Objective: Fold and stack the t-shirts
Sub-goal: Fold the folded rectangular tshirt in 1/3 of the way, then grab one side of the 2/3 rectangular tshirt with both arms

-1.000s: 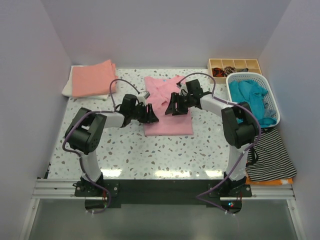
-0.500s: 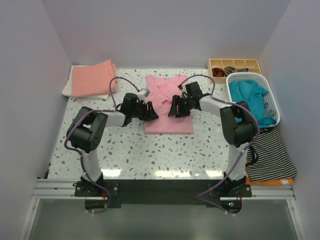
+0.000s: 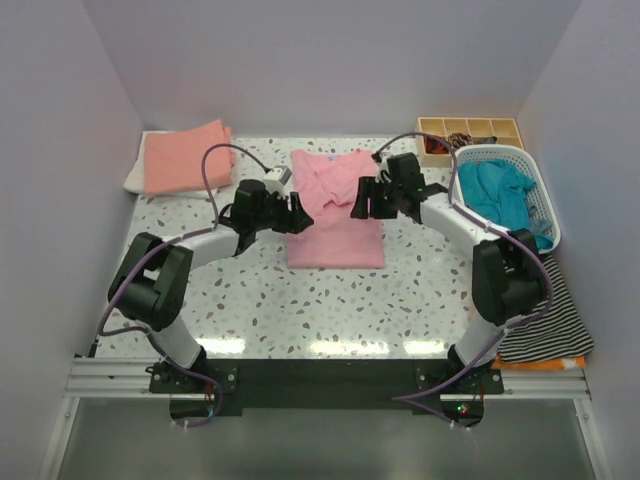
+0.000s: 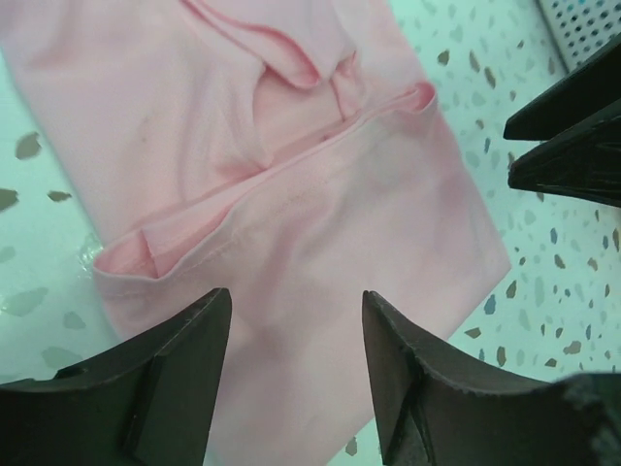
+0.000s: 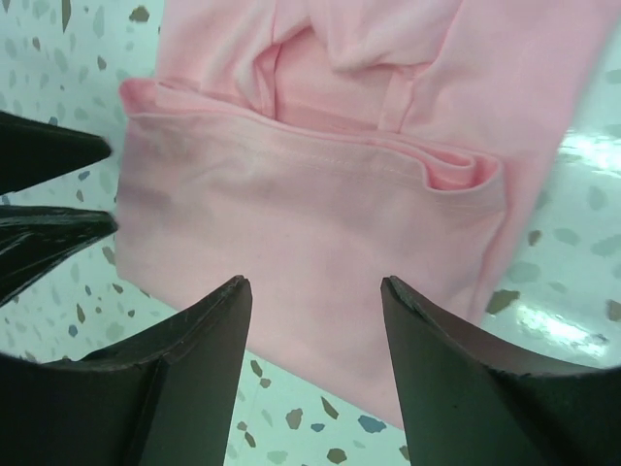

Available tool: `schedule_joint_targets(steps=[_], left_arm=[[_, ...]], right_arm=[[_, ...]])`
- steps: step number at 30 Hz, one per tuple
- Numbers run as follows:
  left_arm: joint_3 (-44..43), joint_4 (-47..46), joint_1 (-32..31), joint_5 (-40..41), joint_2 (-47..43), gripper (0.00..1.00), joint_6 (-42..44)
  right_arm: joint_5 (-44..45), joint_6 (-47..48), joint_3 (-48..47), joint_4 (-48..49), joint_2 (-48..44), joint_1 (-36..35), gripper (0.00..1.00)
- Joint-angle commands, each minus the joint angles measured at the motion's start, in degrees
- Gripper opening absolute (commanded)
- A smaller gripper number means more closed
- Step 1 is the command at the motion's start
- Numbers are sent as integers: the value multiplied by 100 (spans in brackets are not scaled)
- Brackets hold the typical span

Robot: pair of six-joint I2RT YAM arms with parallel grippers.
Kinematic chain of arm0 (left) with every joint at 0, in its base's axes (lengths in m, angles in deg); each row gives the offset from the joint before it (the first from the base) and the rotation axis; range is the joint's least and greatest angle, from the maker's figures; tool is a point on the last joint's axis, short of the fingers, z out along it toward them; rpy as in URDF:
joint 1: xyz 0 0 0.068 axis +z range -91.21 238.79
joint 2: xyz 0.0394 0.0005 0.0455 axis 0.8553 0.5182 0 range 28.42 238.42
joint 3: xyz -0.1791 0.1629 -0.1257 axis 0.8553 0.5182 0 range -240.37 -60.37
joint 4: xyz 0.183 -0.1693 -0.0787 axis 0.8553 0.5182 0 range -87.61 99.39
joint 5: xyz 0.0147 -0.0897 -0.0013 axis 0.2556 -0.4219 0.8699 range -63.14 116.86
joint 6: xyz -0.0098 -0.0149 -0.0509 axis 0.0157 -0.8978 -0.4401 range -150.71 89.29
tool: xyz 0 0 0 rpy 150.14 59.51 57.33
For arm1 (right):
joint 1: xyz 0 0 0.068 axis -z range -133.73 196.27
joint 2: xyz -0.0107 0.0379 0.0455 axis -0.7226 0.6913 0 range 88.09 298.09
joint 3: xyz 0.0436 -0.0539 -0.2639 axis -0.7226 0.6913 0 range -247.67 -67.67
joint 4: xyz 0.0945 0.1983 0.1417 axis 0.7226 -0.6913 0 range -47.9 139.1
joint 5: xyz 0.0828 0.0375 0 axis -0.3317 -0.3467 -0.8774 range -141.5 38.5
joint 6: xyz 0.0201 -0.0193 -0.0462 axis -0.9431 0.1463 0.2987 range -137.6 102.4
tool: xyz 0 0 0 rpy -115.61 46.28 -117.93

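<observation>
Left gripper [image 3: 298, 214] and right gripper [image 3: 362, 197] are hovering with jaws spread, gripping nothing, at opposite side edges of the light pink t-shirt [image 3: 335, 240]. The shirt is lying partly folded in the middle of the table [image 3: 250, 290]. Being light, limp cotton, it is likely going to sag and slide apart, so pinching through every layer at both ends of the folded hem [image 5: 320, 155] is looking safest.
</observation>
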Motion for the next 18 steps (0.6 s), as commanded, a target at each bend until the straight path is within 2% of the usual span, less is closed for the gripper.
schedule_joint_targets(steps=[1, 4, 10, 18], left_arm=[[57, 261, -26, 533, -834, 63, 167], [522, 376, -17, 701, -1151, 68, 9], [1665, 139, 18, 763, -1776, 69, -360], [2359, -361, 35, 552, -1891, 68, -720]], right_arm=[[807, 36, 197, -370, -391, 141, 61], [624, -131, 565, -406, -444, 343, 61], [-325, -281, 1568, 51, -786, 906, 61], [-765, -281, 1886, 87, -892, 1056, 61]])
